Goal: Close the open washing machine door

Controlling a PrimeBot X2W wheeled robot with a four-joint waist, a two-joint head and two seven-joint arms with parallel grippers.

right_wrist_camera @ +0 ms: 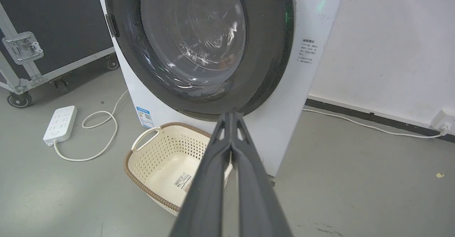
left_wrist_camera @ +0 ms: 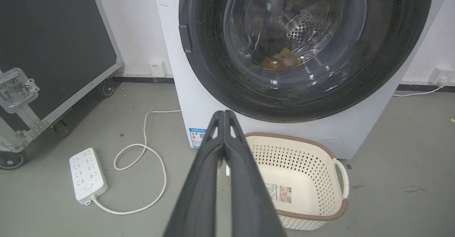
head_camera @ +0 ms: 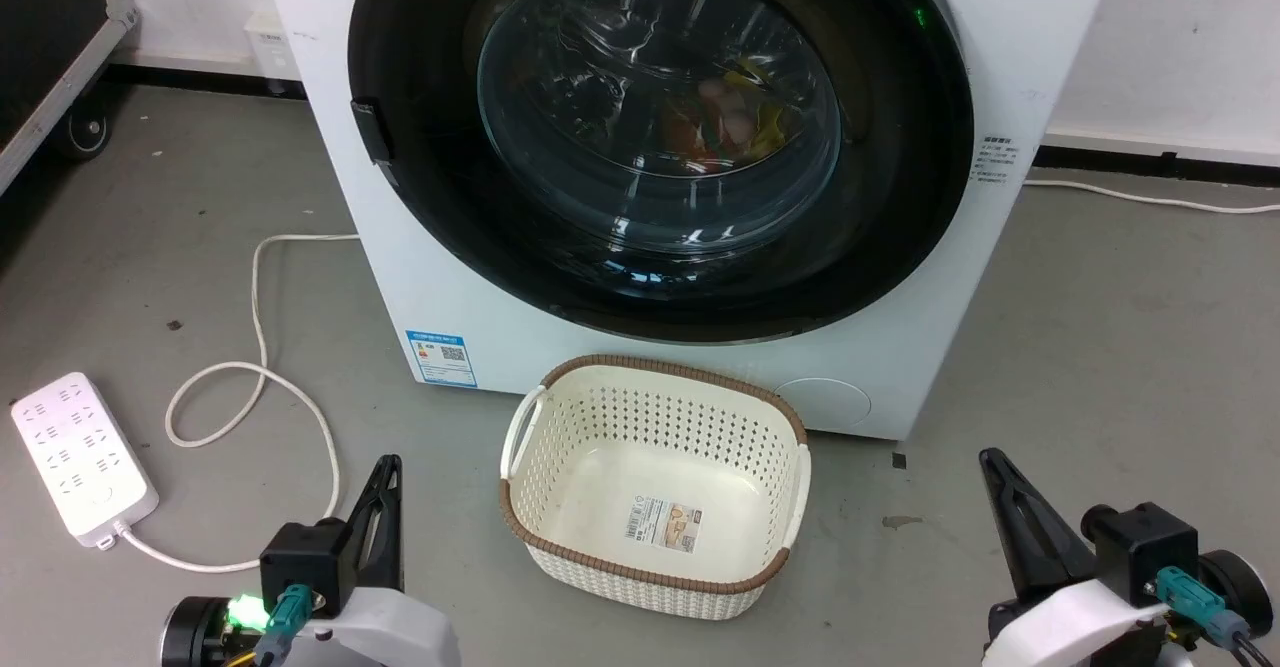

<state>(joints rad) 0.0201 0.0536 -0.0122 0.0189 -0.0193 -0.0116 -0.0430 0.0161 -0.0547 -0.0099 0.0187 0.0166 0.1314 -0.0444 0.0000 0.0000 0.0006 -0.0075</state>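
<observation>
My left gripper (head_camera: 386,475) and right gripper (head_camera: 996,469) are pinched shut, empty; the washing machine door (head_camera: 420,217) sits flush on the washing machine (head_camera: 440,292), looks heavy, rigid, glass slick, so I'd press its black rim near the side tab (head_camera: 368,132).

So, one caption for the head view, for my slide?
Round black-rimmed glass door closed on the white washing machine, cream perforated basket before it, left gripper and right gripper shut.

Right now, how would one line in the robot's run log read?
washing machine door: looks closed against washing machine | left end effector: shut, empty | right end effector: shut, empty | basket: on floor before washer
</observation>
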